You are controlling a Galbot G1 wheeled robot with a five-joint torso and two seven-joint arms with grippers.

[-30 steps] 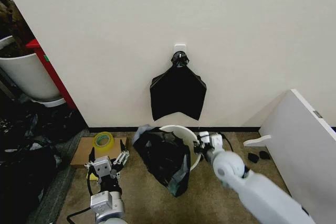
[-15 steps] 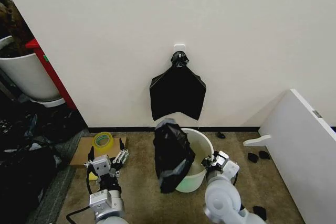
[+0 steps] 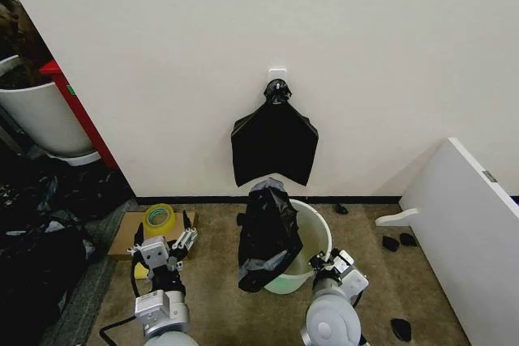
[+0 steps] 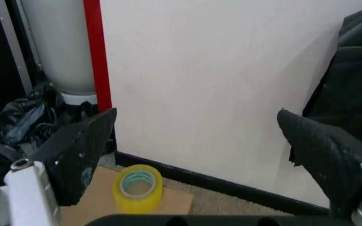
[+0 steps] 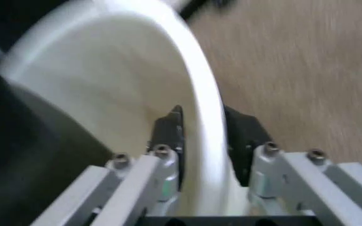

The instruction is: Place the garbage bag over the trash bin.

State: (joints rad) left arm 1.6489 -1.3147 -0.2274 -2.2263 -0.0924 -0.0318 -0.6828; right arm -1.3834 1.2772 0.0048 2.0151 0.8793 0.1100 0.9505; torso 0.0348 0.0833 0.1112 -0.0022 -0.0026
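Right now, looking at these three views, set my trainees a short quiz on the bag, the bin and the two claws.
1. True or false: the black bag covers the whole rim of the white bin.
2. Which claw grips the bin's rim? A) left B) right C) neither
3. Fill in: beside the open left claw, a yellow roll of ____ lies on cardboard.

Key
1. False: it hangs over one side only.
2. B: the right claw has one finger inside the wall, one outside.
3. Tape.
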